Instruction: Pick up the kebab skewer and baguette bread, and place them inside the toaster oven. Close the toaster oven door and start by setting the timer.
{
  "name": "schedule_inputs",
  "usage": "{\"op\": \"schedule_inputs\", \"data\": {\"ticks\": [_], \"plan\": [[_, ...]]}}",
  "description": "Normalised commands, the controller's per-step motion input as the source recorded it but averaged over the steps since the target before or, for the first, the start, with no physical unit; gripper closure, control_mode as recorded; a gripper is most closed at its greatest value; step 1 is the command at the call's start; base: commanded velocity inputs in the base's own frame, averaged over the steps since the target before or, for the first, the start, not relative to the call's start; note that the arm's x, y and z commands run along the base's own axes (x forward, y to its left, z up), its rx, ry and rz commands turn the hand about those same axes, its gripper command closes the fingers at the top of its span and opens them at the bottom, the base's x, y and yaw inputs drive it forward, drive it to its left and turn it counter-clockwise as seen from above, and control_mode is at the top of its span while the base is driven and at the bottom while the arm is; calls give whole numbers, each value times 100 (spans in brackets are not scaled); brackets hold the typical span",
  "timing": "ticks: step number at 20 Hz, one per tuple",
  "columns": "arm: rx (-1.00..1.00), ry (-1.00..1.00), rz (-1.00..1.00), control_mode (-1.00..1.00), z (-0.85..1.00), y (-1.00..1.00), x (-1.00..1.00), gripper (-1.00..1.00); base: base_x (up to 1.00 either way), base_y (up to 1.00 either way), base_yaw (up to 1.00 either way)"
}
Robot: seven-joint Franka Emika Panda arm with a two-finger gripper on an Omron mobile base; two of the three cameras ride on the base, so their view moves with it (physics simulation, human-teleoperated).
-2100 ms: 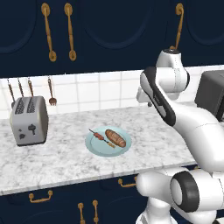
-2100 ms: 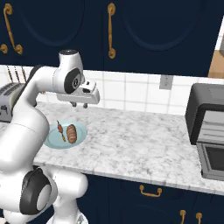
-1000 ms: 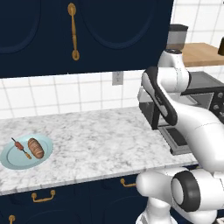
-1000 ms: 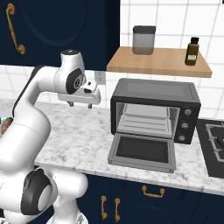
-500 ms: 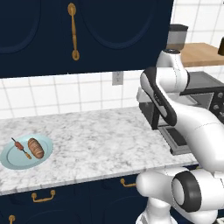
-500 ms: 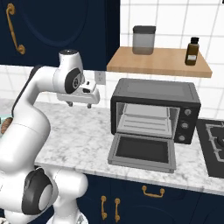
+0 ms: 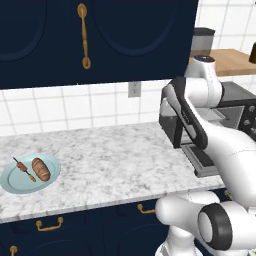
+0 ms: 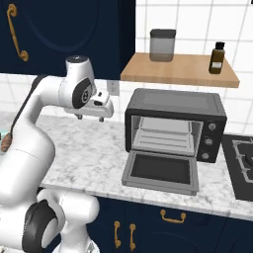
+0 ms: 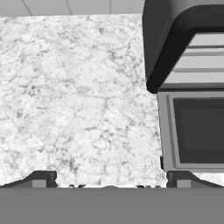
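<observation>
Robot moved since before: end effector [image 8: 95, 118] spread, empty, beside toaster oven [image 8: 175, 123].

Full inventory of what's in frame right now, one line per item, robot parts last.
black box-shaped toaster oven: 1, right end of counter.
glass-paned toaster oven door: 1, dark grey, folded down flat.
thin kebab skewer: 1, reddish-brown, on plate.
golden-brown baguette bread: 1, on plate beside skewer.
round plate: 1, light blue, counter's left end.
marble counter: 1, white-grey.
wooden shelf: 1, tan, above oven.
grey canister: 1, on shelf.
dark bottle: 1, on shelf.
tool: 1, white, open, above counter left of oven.
</observation>
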Motion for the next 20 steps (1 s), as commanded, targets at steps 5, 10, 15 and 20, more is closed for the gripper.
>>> {"op": "schedule_inputs", "data": {"ticks": [5,10,15,20], "plan": [[0,-39,5,-100,0,-44,-65,-100,0,0,0],[0,-24,17,-100,-11,-97,-42,-100,0,0,0],[-2,-16,26,-100,-16,-97,-10,-100,0,0,0],[-2,-29,22,-100,-28,-67,6,-100,0,0,0]]}}
